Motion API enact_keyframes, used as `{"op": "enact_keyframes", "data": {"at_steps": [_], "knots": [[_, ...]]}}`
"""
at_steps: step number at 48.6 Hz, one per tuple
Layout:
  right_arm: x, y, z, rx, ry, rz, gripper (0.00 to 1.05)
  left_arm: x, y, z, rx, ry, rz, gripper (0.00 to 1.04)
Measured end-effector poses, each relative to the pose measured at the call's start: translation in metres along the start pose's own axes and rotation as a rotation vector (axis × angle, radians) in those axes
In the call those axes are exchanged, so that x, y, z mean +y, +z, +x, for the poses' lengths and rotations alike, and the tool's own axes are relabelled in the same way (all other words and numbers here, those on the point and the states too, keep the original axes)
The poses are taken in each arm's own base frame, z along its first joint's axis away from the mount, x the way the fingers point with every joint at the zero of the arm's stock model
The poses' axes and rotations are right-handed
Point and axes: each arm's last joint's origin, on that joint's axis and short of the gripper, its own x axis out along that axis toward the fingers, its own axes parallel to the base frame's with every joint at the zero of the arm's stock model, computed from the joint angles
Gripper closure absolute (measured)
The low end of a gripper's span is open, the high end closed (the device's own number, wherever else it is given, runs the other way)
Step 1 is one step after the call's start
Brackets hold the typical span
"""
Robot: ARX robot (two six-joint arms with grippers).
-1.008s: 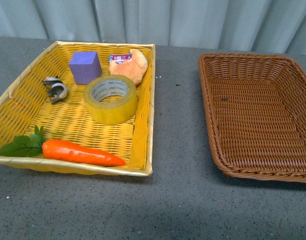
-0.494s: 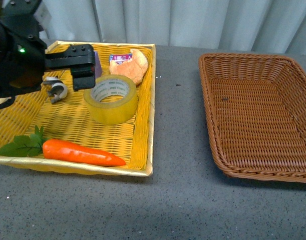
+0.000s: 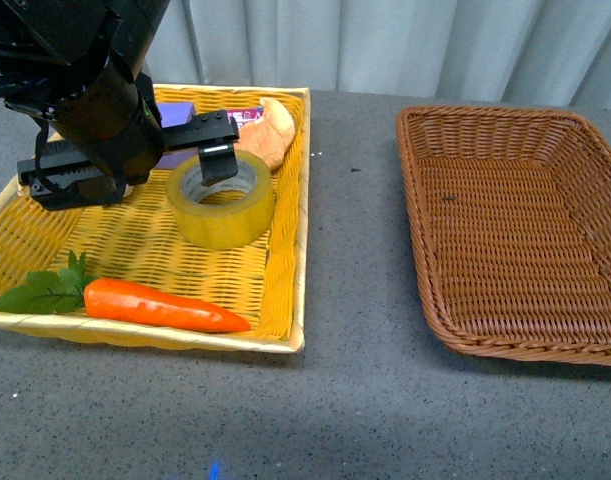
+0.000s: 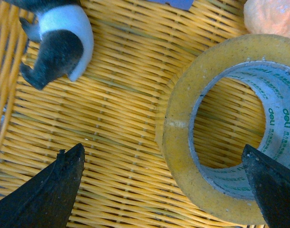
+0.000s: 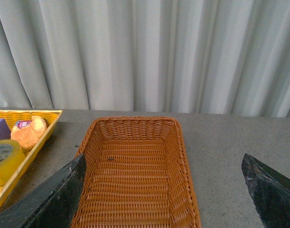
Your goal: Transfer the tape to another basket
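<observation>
The tape (image 3: 221,203), a wide yellow roll with a white printed core, lies flat in the yellow woven basket (image 3: 145,250). My left gripper (image 3: 145,172) hangs open over that basket. In the left wrist view one fingertip (image 4: 273,190) is over the hole of the tape (image 4: 182,142), and the other is over bare basket floor beside the roll, so the left gripper (image 4: 161,156) straddles the roll's wall. The brown wicker basket (image 3: 425,250) stands to the right with nothing in it. My right gripper (image 5: 162,161) is open in front of the brown basket (image 5: 135,120), outside the front view.
The yellow basket also holds a toy carrot (image 3: 160,305), a croissant toy (image 3: 272,130), a purple block (image 3: 180,108) partly behind my arm, and a grey-and-white clip (image 4: 59,42). A grey curtain (image 3: 385,40) closes off the back. Bare grey tabletop (image 3: 350,250) separates the two baskets.
My left arm entered from the left and moved right over the yellow basket until its open fingers reached the tape. The tape and both baskets have not moved.
</observation>
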Motion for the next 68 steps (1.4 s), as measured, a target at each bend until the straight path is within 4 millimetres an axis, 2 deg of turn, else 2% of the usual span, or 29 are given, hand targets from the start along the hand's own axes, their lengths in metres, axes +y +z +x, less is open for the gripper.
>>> {"op": "enact_keyframes", "data": {"at_steps": [6,14,23,30,33,35,40,51,56,64,68], "knots": [[0.000,0.000,0.000,0.000,0.000,0.000,0.09,-0.007,-0.003,0.010,0.028,0.018,-0.019,0.06],[0.000,0.000,0.000,0.000,0.000,0.000,0.09,-0.012,0.001,0.014,0.027,0.018,-0.046,0.07],[0.000,0.000,0.000,0.000,0.000,0.000,0.09,-0.014,0.005,0.013,0.017,0.025,-0.060,0.35],[0.000,0.000,0.000,0.000,0.000,0.000,0.09,-0.014,0.006,0.014,0.025,0.019,-0.065,0.64],[0.000,0.000,0.000,0.000,0.000,0.000,0.09,-0.014,0.006,0.014,0.030,0.020,-0.067,0.71],[0.000,0.000,0.000,0.000,0.000,0.000,0.09,-0.014,0.005,0.014,0.033,0.022,-0.066,0.80],[0.000,0.000,0.000,0.000,0.000,0.000,0.09,-0.012,0.008,0.014,0.042,0.015,-0.080,0.89],[0.000,0.000,0.000,0.000,0.000,0.000,0.09,-0.011,0.011,0.012,0.019,-0.021,-0.053,0.90],[0.000,0.000,0.000,0.000,0.000,0.000,0.09,-0.007,0.016,0.003,0.002,-0.097,0.020,0.90],[0.000,0.000,0.000,0.000,0.000,0.000,0.09,-0.006,0.037,-0.031,-0.083,-0.222,0.175,0.90],[0.000,0.000,0.000,0.000,0.000,0.000,0.09,-0.011,0.055,-0.055,-0.161,-0.286,0.297,0.90]]}}
